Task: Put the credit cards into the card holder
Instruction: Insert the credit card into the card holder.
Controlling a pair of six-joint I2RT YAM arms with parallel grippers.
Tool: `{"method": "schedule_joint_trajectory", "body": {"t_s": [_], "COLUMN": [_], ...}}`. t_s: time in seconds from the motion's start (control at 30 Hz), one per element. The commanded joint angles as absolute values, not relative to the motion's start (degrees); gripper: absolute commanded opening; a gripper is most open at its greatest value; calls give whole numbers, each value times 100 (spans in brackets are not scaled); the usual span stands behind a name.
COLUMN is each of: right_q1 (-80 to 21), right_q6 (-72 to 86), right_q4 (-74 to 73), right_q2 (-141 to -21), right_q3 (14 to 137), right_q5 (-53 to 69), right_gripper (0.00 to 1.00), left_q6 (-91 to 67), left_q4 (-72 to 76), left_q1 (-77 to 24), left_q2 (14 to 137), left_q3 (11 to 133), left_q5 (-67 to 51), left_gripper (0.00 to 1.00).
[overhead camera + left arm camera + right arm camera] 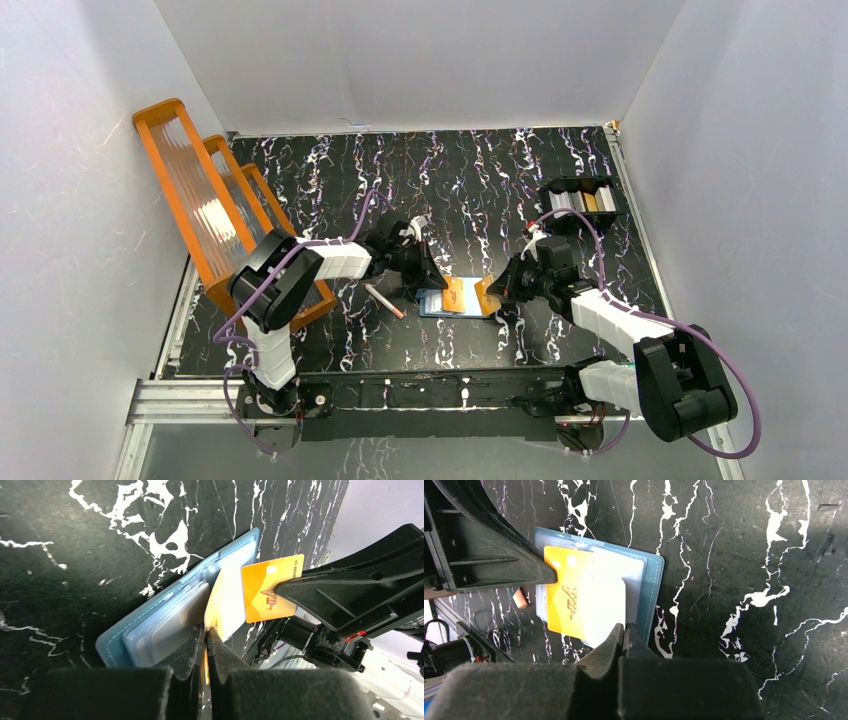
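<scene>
Black marbled tabletop (450, 180): looks slick.
Left gripper (207, 630): pinching one orange-gold plastic card (216, 597).
Right gripper (624, 629): pinching a second orange-gold card (269, 587).
Teal-blue book-style card holder (651, 580): open mid-table, under both cards.
Both cards: crowding one pocket, may clash; a push could skid the holder.

Tight at the card holder (435, 304): my left pincer (430, 289) and right pincer (492, 290) crowd both sides, each pinching a credit card (267, 587); pen (384, 300) just left. Far surface (450, 170) is open.
</scene>
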State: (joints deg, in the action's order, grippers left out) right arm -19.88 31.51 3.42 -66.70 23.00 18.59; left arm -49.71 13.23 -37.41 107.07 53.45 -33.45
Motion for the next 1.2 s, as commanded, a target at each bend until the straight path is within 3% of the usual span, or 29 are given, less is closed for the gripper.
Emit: {"method": "schedule_joint_trajectory", "body": {"t_s": [0.0,0.3,0.43,0.63,0.87,1.17], "right_q1": [-1973,-1971,-1978,-1971,-1977,-1977], "right_q6": [3192,3293,3304,3418,3301,3498], "right_q4": [421,498,472,95,-287,387], "right_q2": [-6648,-6633,-6646,-6377,-5991,-6308], "right_q3": [2217,2178,2212,2523,2812,2380], "right_q5": [1915,1959,1969,2106,1808,2186], "right_gripper": [0,0,0,0,0,0], "left_q6": [-5227,-4991,-4898,-4667,-4541,-4339], "left_q4": [1590,1047,839,272,72,-164], "left_q1": [-3864,-3972,-3973,-3981,-3990,-4007], "left_q2": [10797,10971,10830,10507,10476,10444], "left_q3": [5351,5699,5748,5847,5914,6085], "left_q5": [-3205,-2936,-2803,-2463,-2300,-2192], "left_gripper": [0,1,21,36,43,48]}}
